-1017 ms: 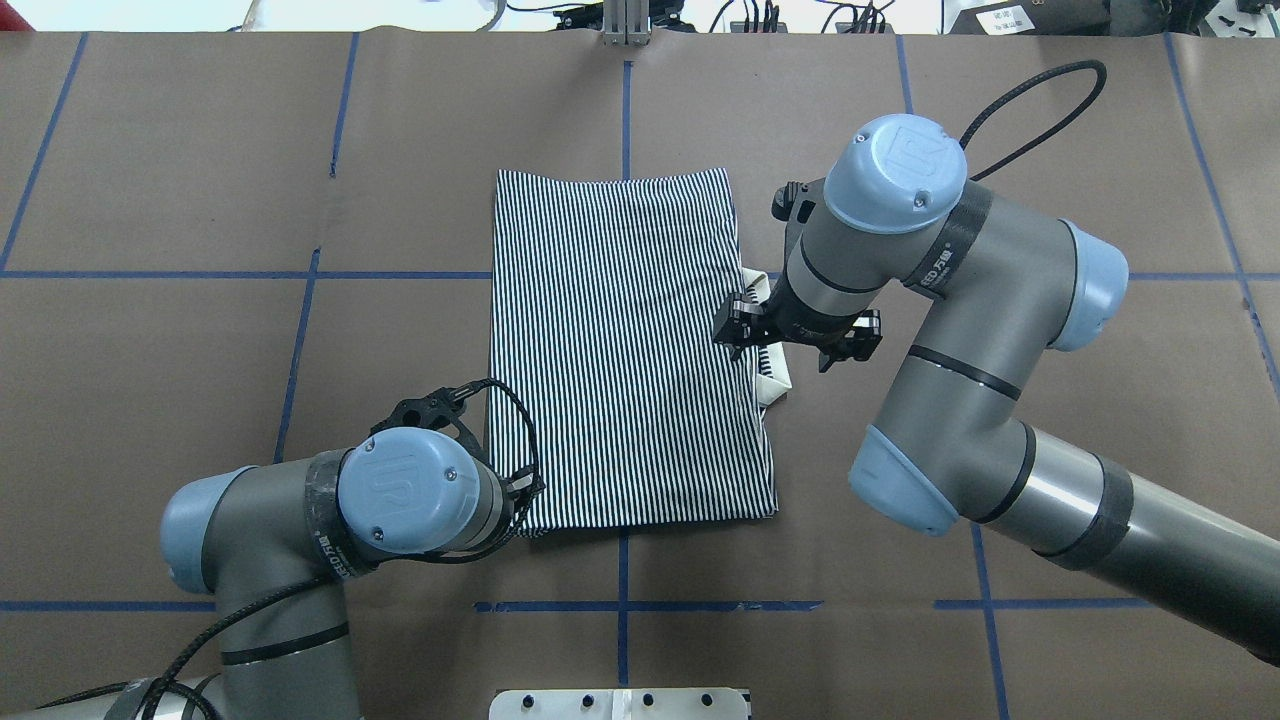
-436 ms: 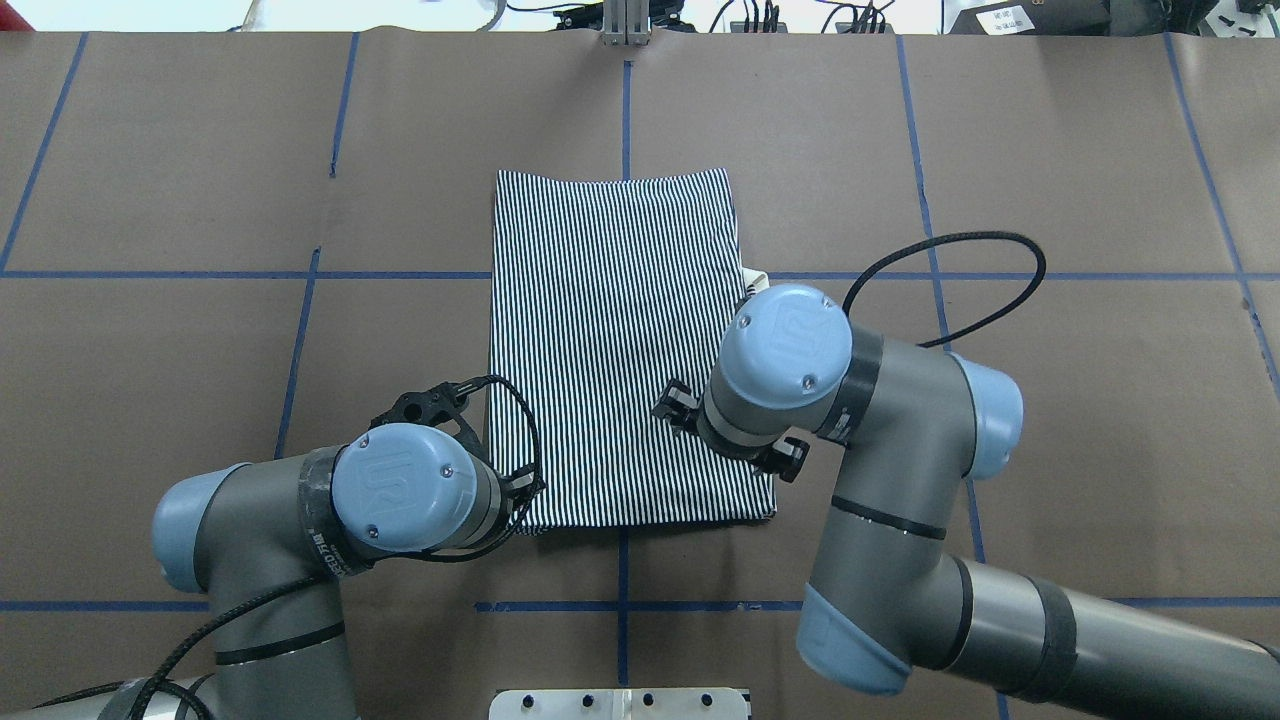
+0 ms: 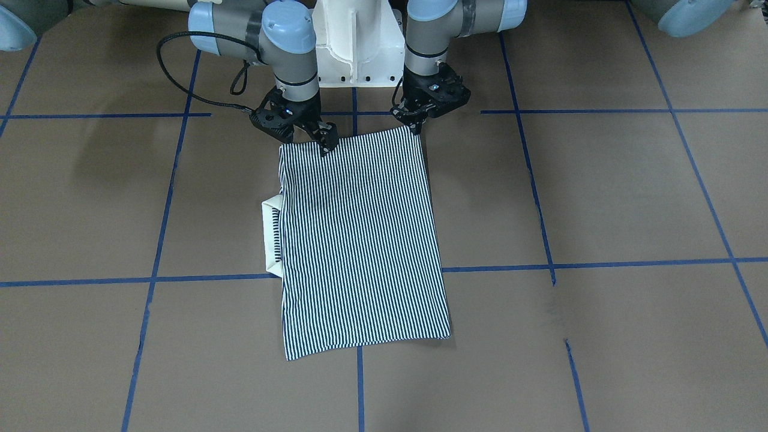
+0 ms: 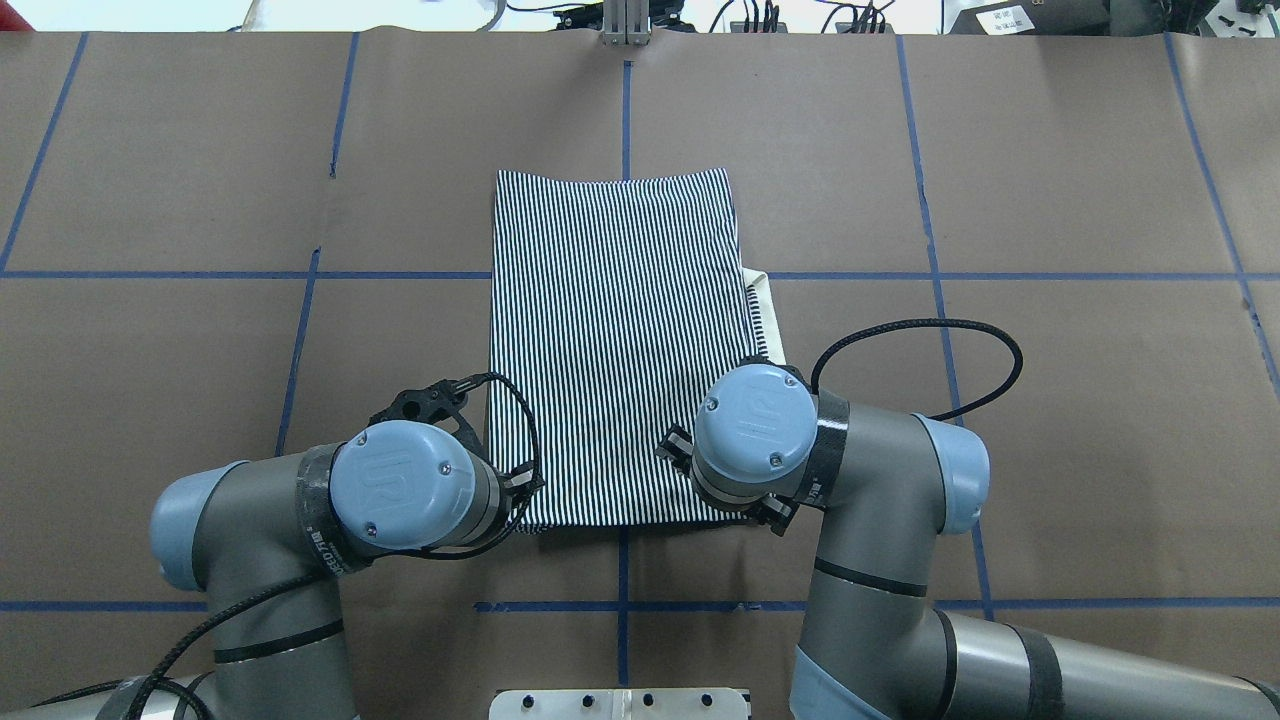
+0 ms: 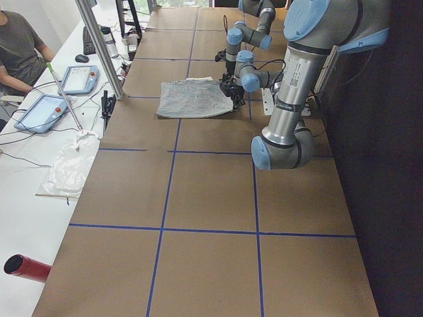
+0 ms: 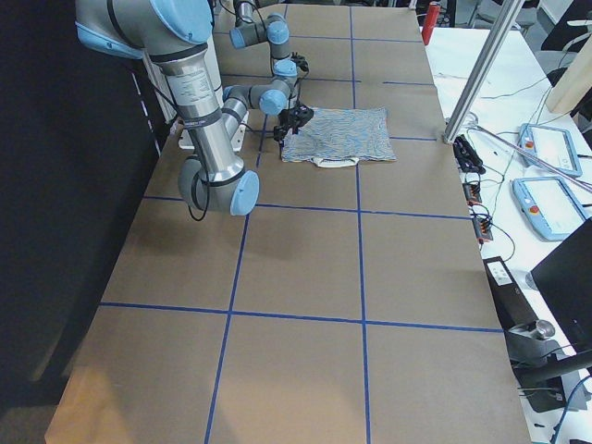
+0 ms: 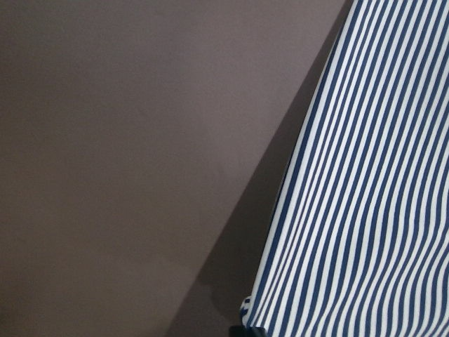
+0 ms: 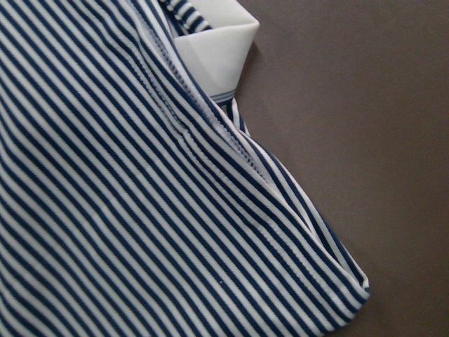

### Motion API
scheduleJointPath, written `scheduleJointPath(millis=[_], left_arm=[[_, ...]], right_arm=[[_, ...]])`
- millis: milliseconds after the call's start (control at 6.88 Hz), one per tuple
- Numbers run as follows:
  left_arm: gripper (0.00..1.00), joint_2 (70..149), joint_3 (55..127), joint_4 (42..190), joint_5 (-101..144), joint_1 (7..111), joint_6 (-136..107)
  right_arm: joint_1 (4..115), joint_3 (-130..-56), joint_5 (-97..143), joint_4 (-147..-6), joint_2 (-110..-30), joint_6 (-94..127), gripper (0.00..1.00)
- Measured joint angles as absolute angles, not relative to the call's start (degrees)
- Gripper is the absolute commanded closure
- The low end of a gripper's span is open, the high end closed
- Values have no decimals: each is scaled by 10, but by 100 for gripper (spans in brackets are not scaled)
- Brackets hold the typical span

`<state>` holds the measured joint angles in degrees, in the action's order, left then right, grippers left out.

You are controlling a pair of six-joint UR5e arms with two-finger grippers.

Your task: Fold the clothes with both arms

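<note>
polo shirt [image 4: 615, 350] flat, folded to rectangle. left gripper [image 3: 415, 125]: jaws look pinched on near corner. right gripper [image 3: 324, 139]: jaws wide open; other near corner just below jaws, collar [image 4: 768, 310] beyond. Advice: catch all layers, lift both corners level, together.

Overhead: left arm [image 4: 400, 485] & right arm [image 4: 755, 435] cover both near corners of polo shirt [image 4: 615, 340] and their own end effectors.
Left end effector [image 3: 415, 125], right end effector [image 3: 324, 143]: grip state unclear in front view; too small in side views.
Collar [image 3: 271, 237]: mostly tucked under shirt body.
Person [image 5: 20, 46]: cut off by frame edge.
</note>
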<state>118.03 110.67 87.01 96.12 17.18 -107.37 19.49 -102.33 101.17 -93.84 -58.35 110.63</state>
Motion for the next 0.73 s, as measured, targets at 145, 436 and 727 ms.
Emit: scheduleJointPath(millis=[145,436,727], left_arm=[[100,1181,1107,870,961,172,-1074],[100,1182,1107,870,962,171,-1074],[100,1183,1107,870,962,171,-1074]], right_arm=[[193,-1013,1006,-937,-584,1110,0],[193,-1002,1003,-938,-584,1112,0],[193,-993,1002,-937,-583,1109,0]])
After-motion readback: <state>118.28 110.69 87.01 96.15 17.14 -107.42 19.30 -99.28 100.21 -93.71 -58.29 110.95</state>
